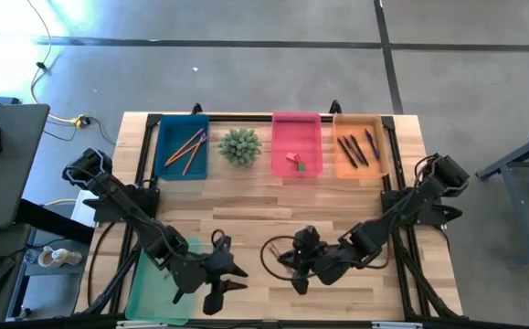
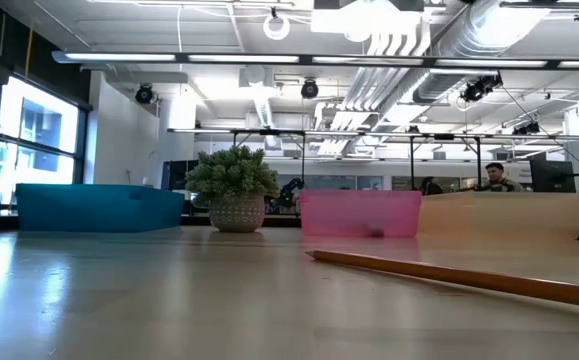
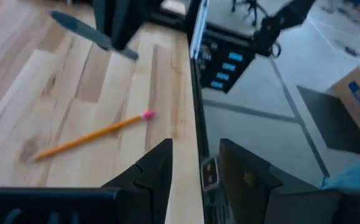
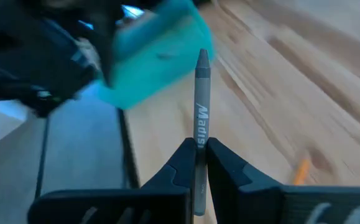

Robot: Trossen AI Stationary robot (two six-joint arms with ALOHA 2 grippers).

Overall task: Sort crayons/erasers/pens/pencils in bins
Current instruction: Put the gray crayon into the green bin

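Observation:
My right gripper is over the near middle of the table, shut on a grey crayon that points toward the light green bin. The left wrist view shows that crayon as well. My left gripper is open at the table's near edge, beside the green bin, touching nothing. A long orange pencil with a pink eraser end lies flat on the table. The blue bin holds pencils, the pink bin erasers, the orange bin pens. My right gripper pinches the grey crayon between its two fingers, on the crayon's rear part. The crayon runs along the fingers, and its pointed end sticks out ahead of them. It is lifted clear of the table.
A small spiky green plant in a pot stands between the blue and pink bins at the far edge. A dark cable loop hangs by my right gripper. Bare wood lies across the table's middle.

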